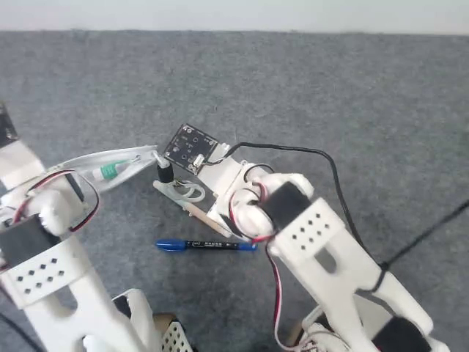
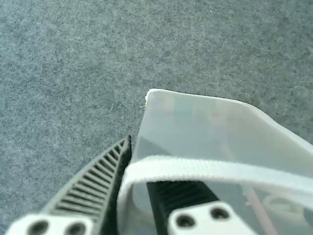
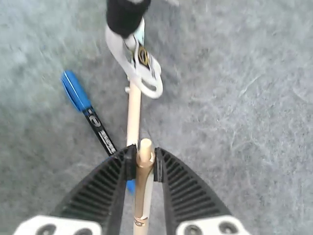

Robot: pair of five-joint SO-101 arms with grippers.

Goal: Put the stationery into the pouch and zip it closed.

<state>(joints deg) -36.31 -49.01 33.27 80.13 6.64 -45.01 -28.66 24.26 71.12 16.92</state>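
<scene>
Item one: a translucent pouch (image 1: 110,165), lifted off the grey carpeted worktop (image 1: 330,88) at the left side, mouth open and turned toward the middle, its white zip tape (image 2: 220,169) unfastened along the rim. Contents: one white stick-shaped item with a green label (image 1: 110,172); a pinkish shape also showed through the wall in the left wrist view, kind not determinable. The left end effector (image 2: 142,166) was clenched on the pouch's rim, one finger outside the wall and the other inside. Item two: a pale wooden pencil (image 1: 199,213), lying slantwise near the middle of the worktop, not gripped; the right end effector (image 3: 144,156) was closed on a separate pale wooden stick, held above the worktop. Item three: a pair of scissors (image 3: 142,73) with white loop handles and a black cover at the far end, lying just beyond the pencil and touching or nearly touching it; the black end sat close to the pouch's mouth, whether in contact could not be told. Item four: a pen (image 1: 205,244) with a blue cap and black barrel, lying flat on the worktop on the near side of the pencil, apart from the pouch, one end right beside the right arm. Pencil, scissors and pen were all outside the pouch.
</scene>
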